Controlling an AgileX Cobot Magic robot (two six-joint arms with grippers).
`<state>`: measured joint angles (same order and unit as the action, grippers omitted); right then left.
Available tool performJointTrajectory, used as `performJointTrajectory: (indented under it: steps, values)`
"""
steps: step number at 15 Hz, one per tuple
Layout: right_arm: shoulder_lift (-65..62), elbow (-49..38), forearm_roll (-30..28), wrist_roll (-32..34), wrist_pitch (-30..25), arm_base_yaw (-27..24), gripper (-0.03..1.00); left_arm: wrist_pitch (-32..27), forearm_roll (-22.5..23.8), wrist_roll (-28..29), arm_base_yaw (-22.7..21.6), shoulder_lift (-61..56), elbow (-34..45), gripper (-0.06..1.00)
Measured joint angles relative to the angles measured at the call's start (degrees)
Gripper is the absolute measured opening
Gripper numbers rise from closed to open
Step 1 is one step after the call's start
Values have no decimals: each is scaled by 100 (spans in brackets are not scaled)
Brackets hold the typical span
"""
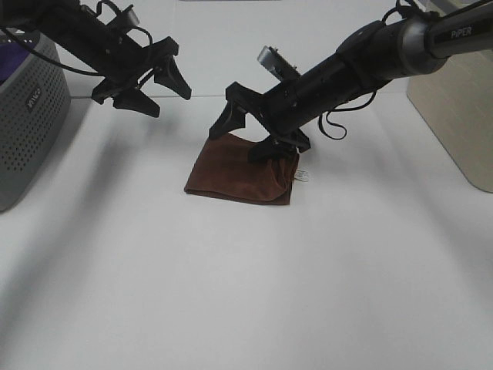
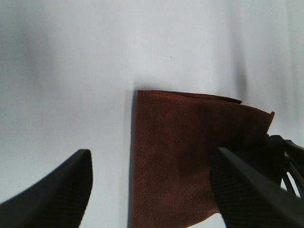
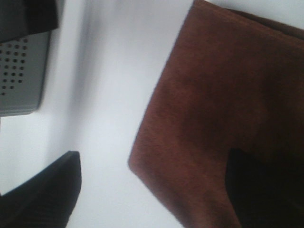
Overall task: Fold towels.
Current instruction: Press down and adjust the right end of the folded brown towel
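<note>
White table [image 1: 246, 293] with a folded reddish-brown towel [image 1: 239, 173] mid-surface, grey perforated basket [image 1: 31, 123] at the left edge

Exterior high: mounted above, looking down across the white tabletop [image 1: 231, 293], distant, both arms included.
Left wrist: behind the left gripper [image 2: 152, 153], facing down, near.
Right wrist: behind the right gripper [image 3: 154, 154], nearer, apparently shallower (picture blurred).
Shared by all: folded dark reddish-brown microfibre cloth [image 1: 243, 176].

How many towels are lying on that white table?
1. A folded reddish-brown towel lies mid-table, partly under the right gripper. The grey basket at the left edge holds something purple; others may be hidden there.
</note>
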<state>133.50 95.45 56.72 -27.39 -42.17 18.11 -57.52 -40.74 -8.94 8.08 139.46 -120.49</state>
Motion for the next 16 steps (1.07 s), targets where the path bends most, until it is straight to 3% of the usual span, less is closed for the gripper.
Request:
performJointTrajectory:
  steps: [3,4,8,12,16]
  values:
    - [23,0,-842,521,246,0,78,-11,0,0,0,0,0,67]
    - [23,0,-1432,985,298,0,78,-11,0,0,0,0,0,67]
    - [-103,0,-2372,1541,269,0,78,-11,57,0,0,0,0,67]
    - [-264,0,-2561,1558,223,-40,78,-11,143,0,0,0,0,67]
    - [-304,0,-2567,1644,92,-607,78,-11,178,0,0,0,0,67]
